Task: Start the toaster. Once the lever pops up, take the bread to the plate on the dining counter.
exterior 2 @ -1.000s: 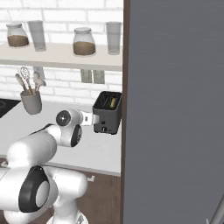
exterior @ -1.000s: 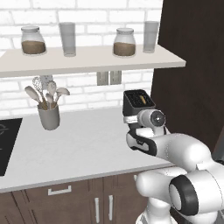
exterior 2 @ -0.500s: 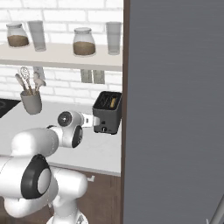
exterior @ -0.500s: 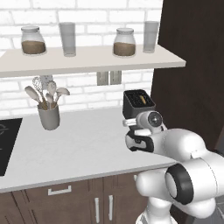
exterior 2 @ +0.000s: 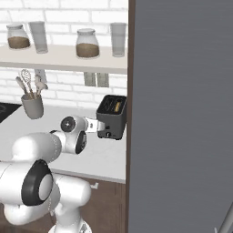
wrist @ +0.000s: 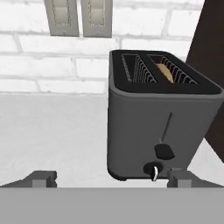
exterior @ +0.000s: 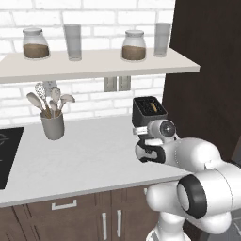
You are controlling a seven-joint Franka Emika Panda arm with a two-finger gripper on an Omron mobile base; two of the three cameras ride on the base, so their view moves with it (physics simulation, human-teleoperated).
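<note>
The small dark grey boxy toaster [wrist: 162, 118] stands on the light grey surface [exterior: 89, 155] against the white brick wall, just beside the tall dark cabinet panel [exterior: 207, 75]. The square tan-brown slice of bread [wrist: 165, 72] sits low in the slot nearer that panel; only its top edge shows above the wire guides. In the hand view the lever tab [wrist: 164, 151] sits at the bottom of its vertical track on the front face, just above the small knob [wrist: 153, 170].

The gripper [wrist: 111, 179] faces the toaster front, close but not touching. Its fingers [wrist: 41, 178] are spread fully apart and hold nothing.

Handling judgement: the slice is probably light, rigid and crumbly, with a dry surface that offers fair grip. Excess squeeze could crack it. Take hold across the two flat faces at the top edge, once it rises clear of the slot, and lift straight up. The toaster body is likely light enough to slide if pushed sideways; apply lever force vertically.
</note>
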